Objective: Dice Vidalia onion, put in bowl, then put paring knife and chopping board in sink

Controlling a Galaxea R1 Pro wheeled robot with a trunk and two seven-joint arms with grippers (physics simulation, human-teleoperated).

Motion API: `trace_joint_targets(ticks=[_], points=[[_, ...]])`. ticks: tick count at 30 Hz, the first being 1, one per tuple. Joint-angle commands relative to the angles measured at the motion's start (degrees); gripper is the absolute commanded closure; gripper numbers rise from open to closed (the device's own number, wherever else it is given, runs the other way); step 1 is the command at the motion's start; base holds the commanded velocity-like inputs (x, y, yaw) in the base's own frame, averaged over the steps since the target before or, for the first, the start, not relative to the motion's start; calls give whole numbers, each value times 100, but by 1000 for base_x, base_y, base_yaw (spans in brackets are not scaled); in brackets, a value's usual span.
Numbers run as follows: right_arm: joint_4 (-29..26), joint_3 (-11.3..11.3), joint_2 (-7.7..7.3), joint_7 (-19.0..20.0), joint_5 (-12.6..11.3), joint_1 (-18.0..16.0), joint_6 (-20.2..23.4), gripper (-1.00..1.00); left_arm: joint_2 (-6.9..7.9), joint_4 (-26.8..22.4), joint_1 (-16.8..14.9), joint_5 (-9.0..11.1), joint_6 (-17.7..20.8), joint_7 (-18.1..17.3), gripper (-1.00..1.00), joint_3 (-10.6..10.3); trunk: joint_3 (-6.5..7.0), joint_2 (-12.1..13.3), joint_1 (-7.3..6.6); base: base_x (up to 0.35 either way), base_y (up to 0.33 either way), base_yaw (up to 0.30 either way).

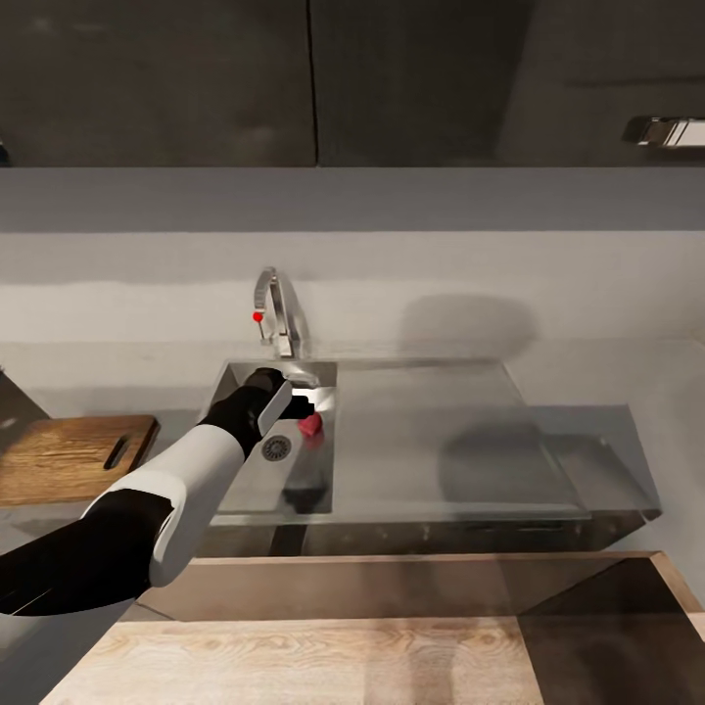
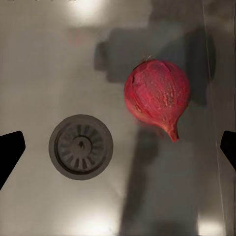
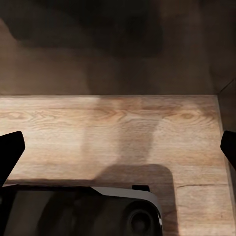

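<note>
In the head view the left arm reaches out over the sink (image 1: 245, 490), and the left end effector (image 1: 294, 403) hangs above the basin just short of the faucet (image 1: 277, 315); the onion (image 1: 310, 424) shows as a small red lump on the basin floor, just below and slightly to the right of the fingertips, with the drain (image 1: 276, 448) close beside it on the near side. The chopping board (image 1: 70, 455) lies on the tabletop (image 1: 607, 392) to the left of the sink, well apart from the onion, so the left arm is plainly the nearer one for this pick. The left wrist view looks straight down into the basin: the two dark fingertips (image 2: 11, 150) stand at opposite edges of the picture, spread wide with nothing between them, and the onion (image 2: 157, 96) lies off centre toward one finger, while the drain (image 2: 80, 146) sits nearer the other. The onion rests on its side, its pointed root end aimed toward the camera's near edge and its other end away, so its long axis runs roughly across the line joining the fingers. By my judgement the end effector must shift sideways toward the onion before descending. In the right wrist view the right end effector (image 3: 118, 147) is likewise spread open and empty, over a pale wooden surface (image 3: 118, 132).
</note>
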Motion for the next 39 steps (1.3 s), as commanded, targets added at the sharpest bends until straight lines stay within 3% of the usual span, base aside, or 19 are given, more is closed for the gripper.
trace_joint_targets(ticks=[1,39], points=[[-8,-25,7,17,43,2,-5,-100,2,-5,-4,60,20,41,-100,-42,-9,-10,4,86,-98,0],[-8,-25,10,8,43,2,-4,-100,2,-3,50,60,20,40,-100,-42,-42,-10,4,8,-51,0]])
